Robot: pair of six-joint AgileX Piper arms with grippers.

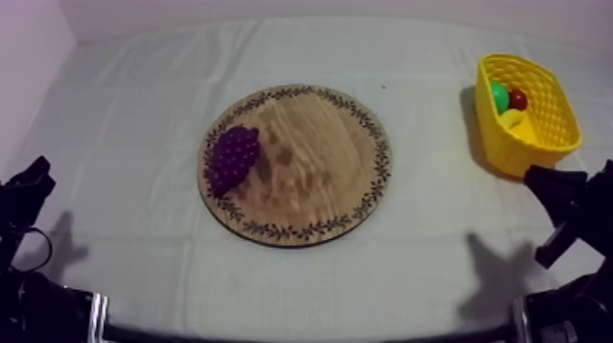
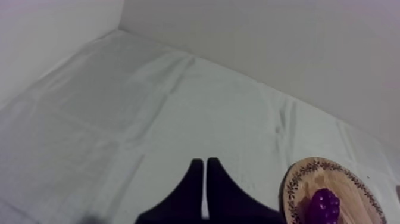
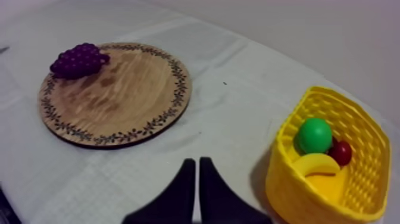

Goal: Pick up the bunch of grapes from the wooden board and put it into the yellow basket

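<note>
Board (image 1: pixel 319 178): matt grained wood.
Grapes (image 1: pixel 233 157), nine o'clock on my board: bumpy, slightly glossy plastic.
Basket (image 1: pixel 558 114): lattice-moulded plastic.
Cloth (image 1: pixel 137 109): matt, creased.

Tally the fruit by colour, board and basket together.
Purple: 1, grapes on the board
Green: 1, green fruit in the basket
Red: 1, small red fruit in the basket
Yellow: 1, banana in the basket
Total: 4
</note>
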